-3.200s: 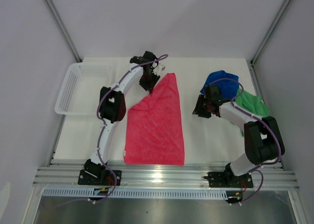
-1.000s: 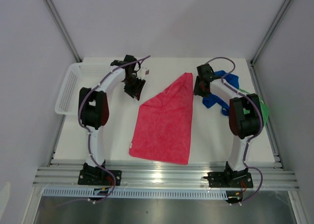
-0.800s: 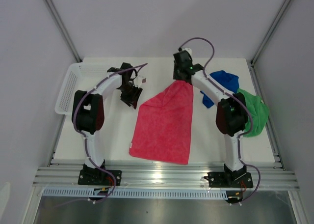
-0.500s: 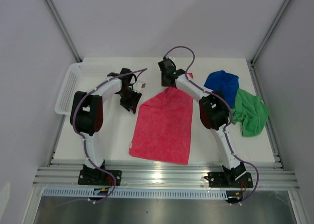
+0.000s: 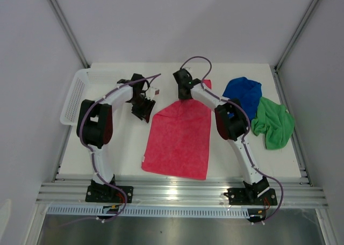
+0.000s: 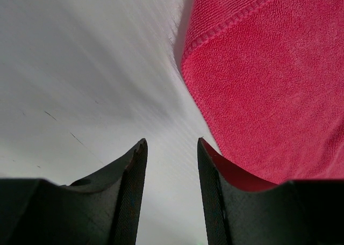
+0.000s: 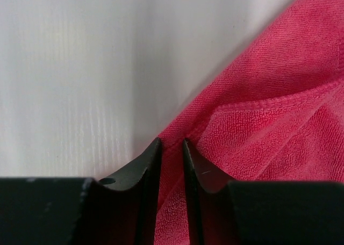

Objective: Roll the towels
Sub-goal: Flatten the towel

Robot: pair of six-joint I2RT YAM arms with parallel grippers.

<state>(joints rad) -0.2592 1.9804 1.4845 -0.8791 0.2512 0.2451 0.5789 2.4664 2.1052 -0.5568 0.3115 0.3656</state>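
Note:
The pink-red towel (image 5: 180,137) lies spread in the middle of the table, its far end folded over itself. My right gripper (image 5: 184,93) sits at that far edge. In the right wrist view its narrow jaws (image 7: 172,141) are slightly open around a fold of the pink-red towel (image 7: 269,121). My left gripper (image 5: 144,109) hovers just left of the towel's upper left corner. In the left wrist view it (image 6: 171,143) stands open over bare table, the hemmed towel edge (image 6: 269,84) to its right. The blue towel (image 5: 243,92) and the green towel (image 5: 274,124) lie crumpled at the right.
A white mesh basket (image 5: 75,100) stands at the table's far left edge. Grey walls close in the table on three sides, and a metal rail with the arm bases runs along the near edge.
My right arm swung left from beside the blue towel to the pink-red towel's far edge and its jaws narrowed around it; the pointed tip still sticks out beyond the gripper. The left gripper drifted slightly nearer.

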